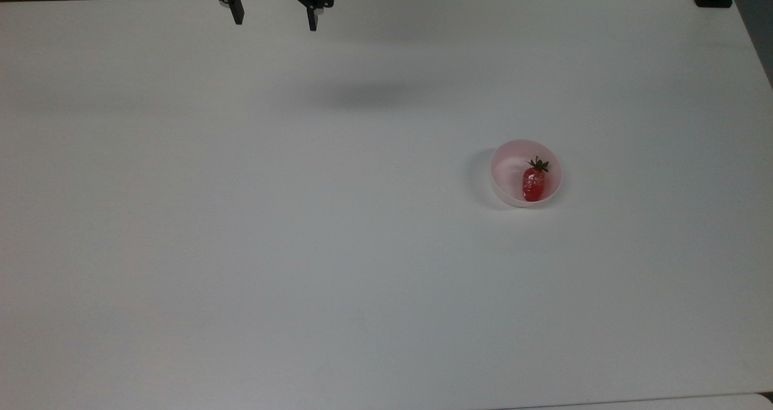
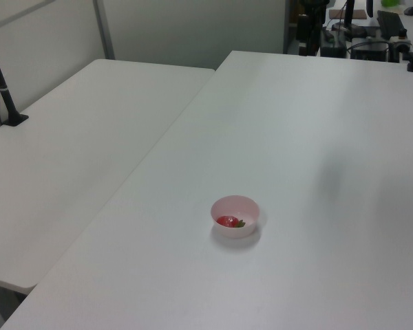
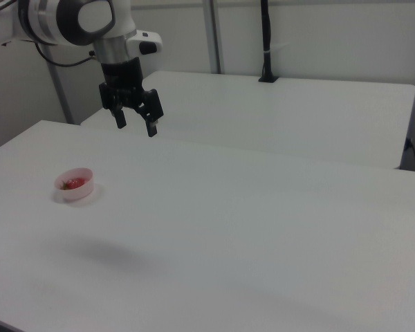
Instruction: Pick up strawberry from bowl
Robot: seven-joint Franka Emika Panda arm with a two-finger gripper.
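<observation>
While gripper (image 1: pixel 275 19) gapes, glossy strawberry (image 1: pixel 534 182), round bowl (image 1: pixel 504 163)

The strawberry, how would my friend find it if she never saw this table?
Start with the big white table. In the top view, look to its right half for the small pale pink bowl, the one dish standing on it. The strawberry lies inside, shiny red with a dark green leafy cap, the brightest spot of colour there, far from the black tool hanging over the far edge.
</observation>
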